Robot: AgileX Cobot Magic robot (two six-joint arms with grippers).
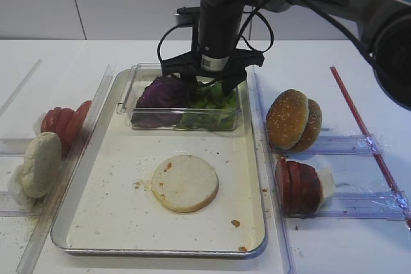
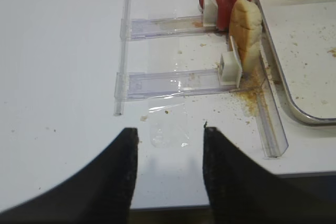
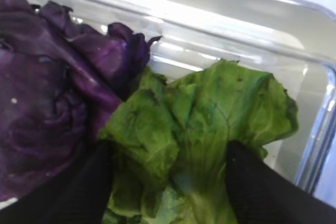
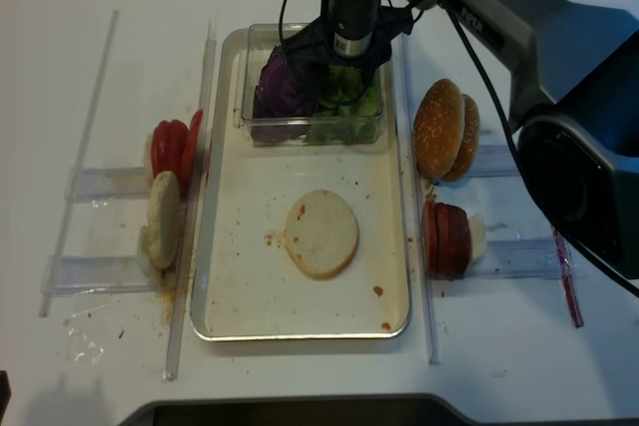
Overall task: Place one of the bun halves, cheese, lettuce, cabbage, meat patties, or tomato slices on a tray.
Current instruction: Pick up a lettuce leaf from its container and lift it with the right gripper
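My right gripper (image 1: 207,85) reaches down into a clear container (image 1: 186,122) at the far end of the metal tray (image 1: 96,178). In the right wrist view its black fingers (image 3: 79,192) stand wide apart on either side of a green lettuce (image 3: 210,114) leaf, open around it. Purple cabbage (image 3: 47,103) lies just left of the lettuce. A pale bun half (image 1: 185,183) lies flat in the middle of the tray. My left gripper (image 2: 170,132) hovers open and empty over the white table near its front edge.
Sesame bun tops (image 1: 294,120) and dark red slices (image 1: 298,186) stand in clear racks right of the tray. Tomato slices (image 1: 61,123) and pale bun pieces (image 1: 40,163) stand in racks on the left. A red rod (image 1: 366,133) lies at the far right.
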